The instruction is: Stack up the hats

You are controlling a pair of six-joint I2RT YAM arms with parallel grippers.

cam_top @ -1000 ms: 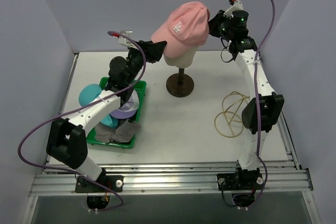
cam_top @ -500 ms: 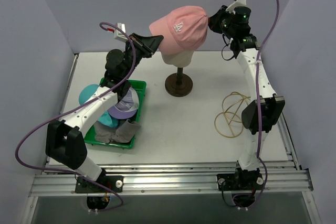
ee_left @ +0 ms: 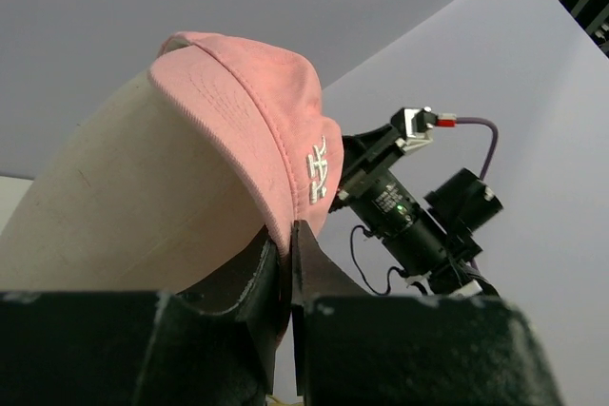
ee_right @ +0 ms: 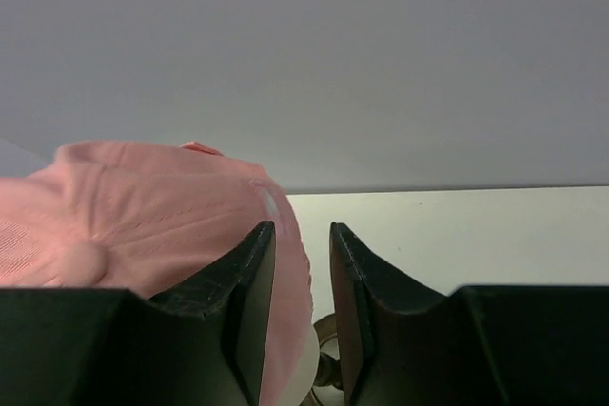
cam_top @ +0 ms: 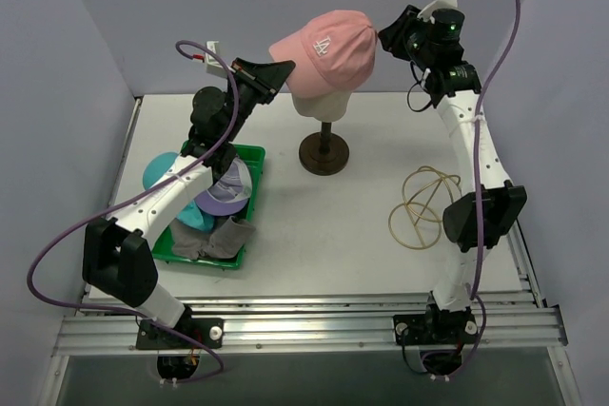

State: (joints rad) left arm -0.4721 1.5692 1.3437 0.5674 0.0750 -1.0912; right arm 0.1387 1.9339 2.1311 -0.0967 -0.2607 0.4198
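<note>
The pink cap [cam_top: 328, 45] sits on top of the mannequin head [cam_top: 324, 100], logo toward the arms. The left gripper [cam_top: 287, 69], just left of the head, is pinched closed on the cap's brim edge. The right gripper [cam_top: 388, 35], just right of the head at the cap's back, has its jaws slightly apart with nothing between them. 3 hats lie at the green tray [cam_top: 255, 153], well left of the head: lavender cap [cam_top: 228, 199], teal bucket hat [cam_top: 162, 170], grey bucket hat [cam_top: 217, 240].

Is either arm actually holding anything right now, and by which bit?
The left gripper pinches the pink cap by the edge of its brim, with the cap on the mannequin head. The right gripper stands open and holds nothing.
</note>
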